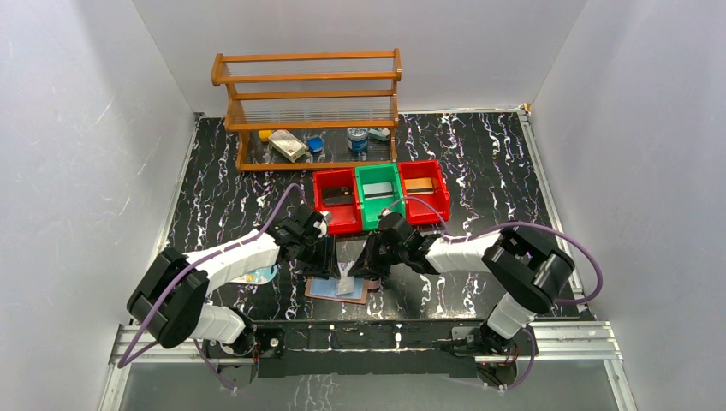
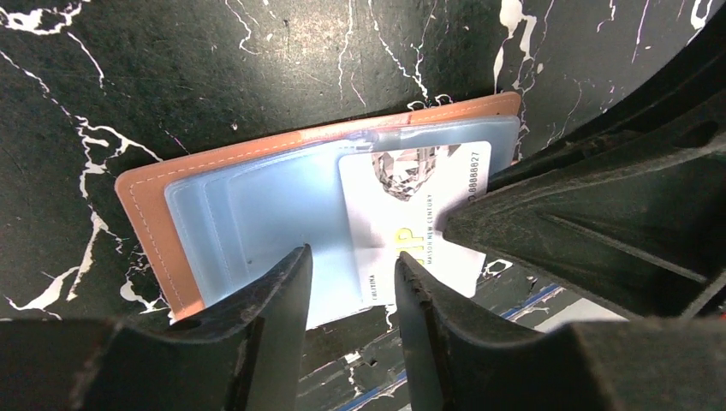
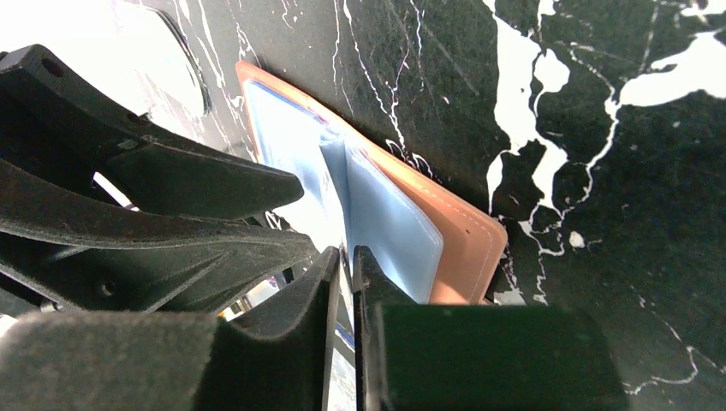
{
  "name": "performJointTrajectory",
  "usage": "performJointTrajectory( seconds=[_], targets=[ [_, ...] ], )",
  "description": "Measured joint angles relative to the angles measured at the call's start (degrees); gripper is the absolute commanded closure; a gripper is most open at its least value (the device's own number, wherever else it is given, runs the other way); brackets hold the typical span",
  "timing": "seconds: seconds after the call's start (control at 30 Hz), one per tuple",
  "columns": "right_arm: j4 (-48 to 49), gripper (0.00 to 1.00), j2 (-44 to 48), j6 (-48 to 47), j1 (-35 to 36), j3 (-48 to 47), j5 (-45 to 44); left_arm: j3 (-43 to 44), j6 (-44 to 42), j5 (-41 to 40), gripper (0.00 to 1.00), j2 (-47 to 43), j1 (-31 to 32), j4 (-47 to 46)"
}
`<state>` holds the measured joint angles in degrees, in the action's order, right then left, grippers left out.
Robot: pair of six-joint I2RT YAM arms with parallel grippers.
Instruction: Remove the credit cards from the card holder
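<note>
On a black marbled table (image 1: 479,171) walled in white, the wallet (image 1: 324,288) lies open at 6 o'clock, between the two arms. The right gripper (image 3: 344,274), fingers pressed nearly together, pinches what looks like the edge of a pale card (image 2: 402,205) partly out of its clear pocket. The left gripper (image 2: 351,295) hangs over the pocket, fingers spread, gripping nothing. Extraction appears under way; the next move calls for a steady pull clear of the pocket while the wallet is held down. Only the left wrist view shows the card's face; both wrist views show the pinch.
</note>
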<state>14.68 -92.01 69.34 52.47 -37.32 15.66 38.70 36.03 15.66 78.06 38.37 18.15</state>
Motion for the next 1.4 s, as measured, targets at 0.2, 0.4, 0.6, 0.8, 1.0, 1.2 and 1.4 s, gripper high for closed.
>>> performJointTrajectory(
  seconds=[0.2, 0.4, 0.6, 0.8, 1.0, 1.2, 1.4],
  targets=[
    [1.46, 0.72, -1.51, 1.05, 0.00, 0.00, 0.92, -0.02, -0.02, 0.11, 0.68, 0.04, 0.00, -0.07],
    [12.85, 0.70, -2.21, 5.84, -0.24, 3.19, 3.23, -1.31, 0.02, 0.31, 0.69, 0.04, 0.00, -0.55],
    [10.45, 0.70, -4.13, 6.47, -0.28, 1.97, 3.56, -1.55, 0.04, 0.63, 0.70, 0.04, 0.00, -1.11],
    [8.83, 0.78, -4.09, 5.49, -0.28, 1.79, 2.93, -2.03, 0.20, 0.92, 0.72, 0.02, -0.02, -1.88],
    [9.88, 0.75, -4.09, 5.70, 0.22, 1.79, 2.67, -2.62, 0.55, 1.44, 0.73, 0.00, -0.02, -3.04],
    [9.88, 0.76, -4.04, 7.04, 1.62, 1.84, -0.22, -3.08, 1.29, 1.66, 0.73, -0.02, -0.02, -3.91],
    [9.68, 0.90, -3.32, 8.20, 3.37, 1.95, -3.96, -3.48, 1.88, 2.03, 0.73, -0.15, -0.02, -4.72]
  ],
)
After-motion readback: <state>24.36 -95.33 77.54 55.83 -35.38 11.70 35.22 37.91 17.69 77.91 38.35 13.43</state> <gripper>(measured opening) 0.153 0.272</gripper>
